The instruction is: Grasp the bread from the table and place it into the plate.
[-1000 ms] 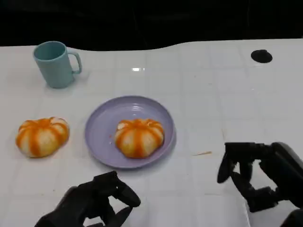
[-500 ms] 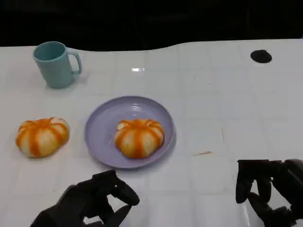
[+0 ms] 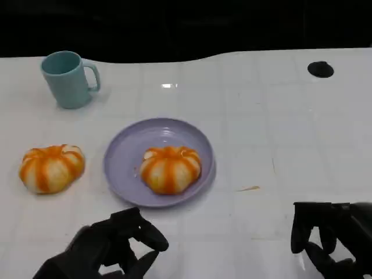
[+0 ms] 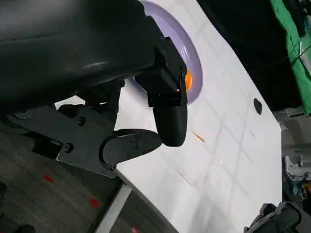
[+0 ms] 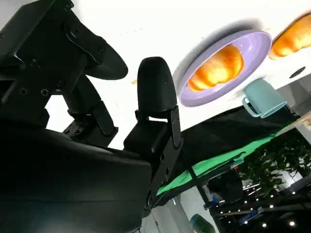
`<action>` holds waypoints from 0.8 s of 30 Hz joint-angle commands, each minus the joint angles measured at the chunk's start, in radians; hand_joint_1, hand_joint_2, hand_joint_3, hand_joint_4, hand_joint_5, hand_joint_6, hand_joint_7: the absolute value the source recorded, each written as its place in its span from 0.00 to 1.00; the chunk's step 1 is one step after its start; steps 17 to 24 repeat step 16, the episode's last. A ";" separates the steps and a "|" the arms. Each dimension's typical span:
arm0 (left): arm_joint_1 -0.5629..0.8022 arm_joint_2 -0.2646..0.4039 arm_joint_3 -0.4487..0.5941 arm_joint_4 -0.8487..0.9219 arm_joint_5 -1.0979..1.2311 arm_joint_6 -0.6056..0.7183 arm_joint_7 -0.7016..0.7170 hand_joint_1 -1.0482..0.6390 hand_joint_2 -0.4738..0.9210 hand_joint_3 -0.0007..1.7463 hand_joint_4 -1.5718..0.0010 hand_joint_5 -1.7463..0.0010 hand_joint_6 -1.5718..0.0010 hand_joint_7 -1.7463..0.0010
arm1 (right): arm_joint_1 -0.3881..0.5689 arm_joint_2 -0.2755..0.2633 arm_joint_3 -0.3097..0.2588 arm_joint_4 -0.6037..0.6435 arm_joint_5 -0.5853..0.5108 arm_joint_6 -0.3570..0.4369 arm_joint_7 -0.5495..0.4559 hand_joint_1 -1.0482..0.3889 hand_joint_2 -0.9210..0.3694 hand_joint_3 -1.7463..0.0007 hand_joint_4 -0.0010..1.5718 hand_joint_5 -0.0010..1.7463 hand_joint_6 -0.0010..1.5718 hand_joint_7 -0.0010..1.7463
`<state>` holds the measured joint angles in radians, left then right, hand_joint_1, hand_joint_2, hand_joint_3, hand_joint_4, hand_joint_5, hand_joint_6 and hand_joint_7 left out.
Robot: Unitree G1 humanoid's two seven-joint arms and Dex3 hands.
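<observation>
Two breads in shot: one bread (image 3: 52, 168) sits on the table (image 3: 273, 128) near its left edge, w/ the teal mug (image 3: 67, 78) beyond it toward the far-left corner; other bread (image 3: 171, 168) already lies in the purple plate (image 3: 125, 152), mid-table, slightly right of plate centre. So judging by layout, the left-edge bun is the one left to move. Handling, my read: light, soft, squashy dome w/ glossy orange stripes, prob a bit slick on top; will dent if squeezed hard. Best hold is from above, fingers wrapping the lower flanks on opp sides, gentle force, not pinching the crown. Left hand (image 3: 110, 247) sits at the near edge, just in front of the plate rim, fingers curled in toward the thumb, nothing in them; bun is off to its left and further back, well apart. Wrist view agrees, fingers folded, plate edge past them. Right hand (image 3: 328, 239) is at the near-right corner, low over the table, fingers bent down and curled in toward the thumb, holding nothing. Small black mark (image 3: 320, 69) at far right, irrelevant.
</observation>
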<state>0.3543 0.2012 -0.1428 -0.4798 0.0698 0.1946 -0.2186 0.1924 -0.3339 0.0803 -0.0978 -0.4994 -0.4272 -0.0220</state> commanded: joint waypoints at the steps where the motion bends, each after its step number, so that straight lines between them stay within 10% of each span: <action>1: 0.001 0.015 0.016 0.012 -0.004 -0.018 -0.006 0.50 0.90 0.39 0.60 0.00 0.60 0.28 | -0.009 0.001 0.003 0.003 -0.004 0.002 -0.012 0.73 0.59 0.18 0.60 1.00 0.54 0.85; 24: -0.004 0.014 0.026 0.042 -0.020 -0.045 -0.008 0.51 0.90 0.39 0.59 0.00 0.59 0.28 | -0.013 0.008 0.006 -0.008 -0.014 0.018 -0.005 0.74 0.61 0.17 0.61 1.00 0.56 0.82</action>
